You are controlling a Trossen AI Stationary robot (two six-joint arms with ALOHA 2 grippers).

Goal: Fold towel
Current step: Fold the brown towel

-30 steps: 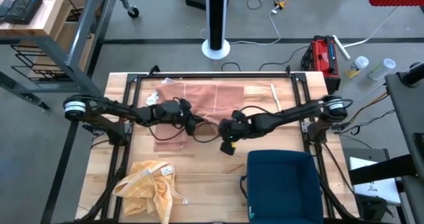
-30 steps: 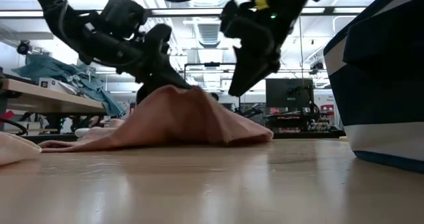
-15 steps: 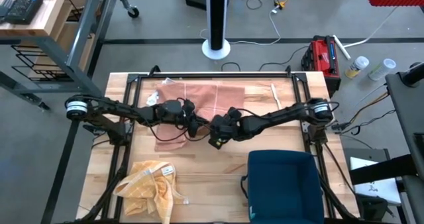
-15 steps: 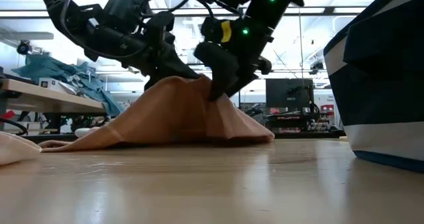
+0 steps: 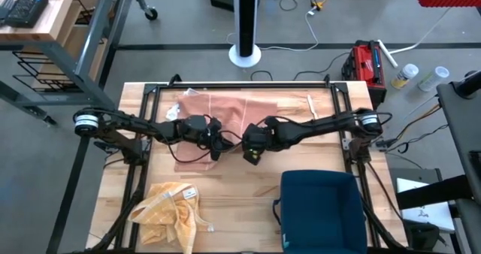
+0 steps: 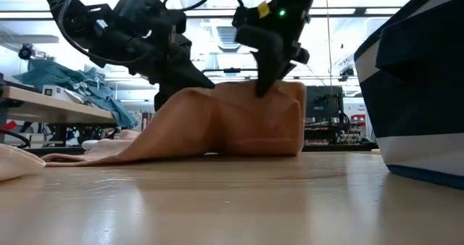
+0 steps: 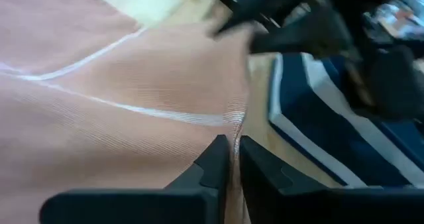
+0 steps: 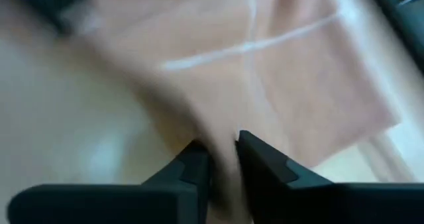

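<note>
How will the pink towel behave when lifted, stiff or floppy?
Likely floppy: the pink towel sags between the left end effector and right end effector. Probably light, since pinched edges hold it up. Likely shifts when pulled.

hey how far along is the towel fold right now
Early on. Done: the left tool has pinched the pink towel along one edge; the left tool is shut on cloth, the right tool still partly open around it. In hand: that edge is raised off the wooden table, draped like a tent. Left: carrying it across, laying it down and flattening. No finished fold shows yet.
</note>
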